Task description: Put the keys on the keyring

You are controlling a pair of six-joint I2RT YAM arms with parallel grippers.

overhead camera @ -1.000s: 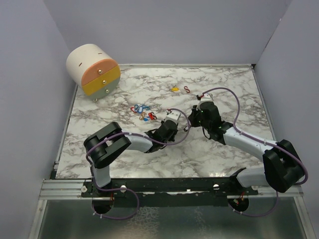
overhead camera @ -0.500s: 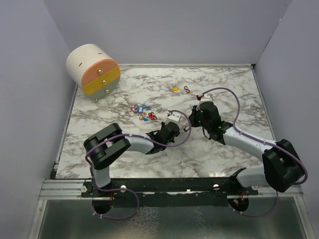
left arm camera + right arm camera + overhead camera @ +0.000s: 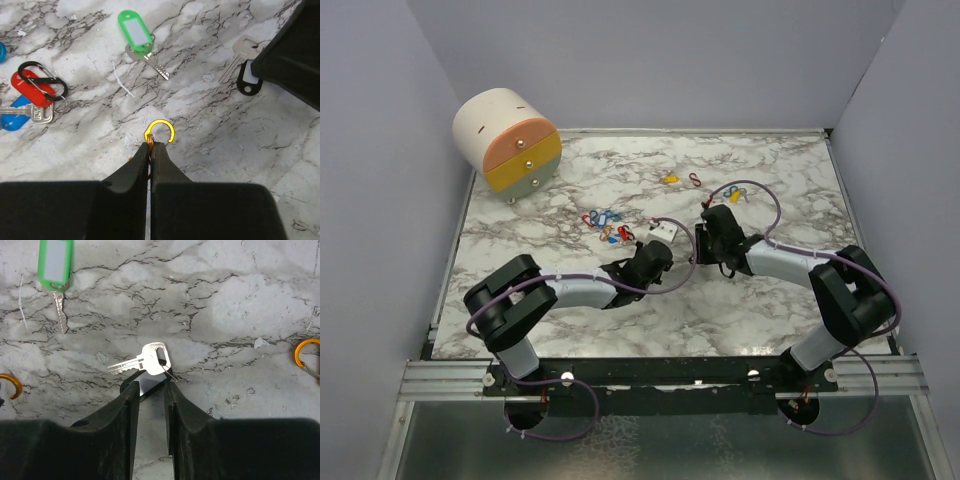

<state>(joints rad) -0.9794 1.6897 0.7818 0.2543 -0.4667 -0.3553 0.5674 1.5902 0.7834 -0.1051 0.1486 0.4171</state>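
Observation:
In the left wrist view my left gripper (image 3: 151,145) is shut on an orange carabiner keyring (image 3: 161,131), whose open hook sticks out past the tips just above the marble. A silver key (image 3: 144,360) on a black tag (image 3: 146,385) lies at the tips of my right gripper (image 3: 150,385). Its jaws stand a little apart, open, and the tag rests on the table across the gap. A green-tagged key (image 3: 136,31) lies farther off. Red (image 3: 34,86) and blue (image 3: 11,121) tagged keys lie to the left. From above, the two grippers (image 3: 670,240) (image 3: 698,245) nearly meet at mid-table.
A round drawer unit (image 3: 508,140) stands at the back left. A cluster of coloured tags (image 3: 605,226) lies left of the grippers. A yellow tag (image 3: 669,179) and a red clip (image 3: 694,179) lie farther back. A second orange carabiner (image 3: 307,357) lies right of the right gripper.
The left gripper has shut on the orange keyring. The right gripper's jaws have parted from shut, and both arms' elbows have swung leftward.

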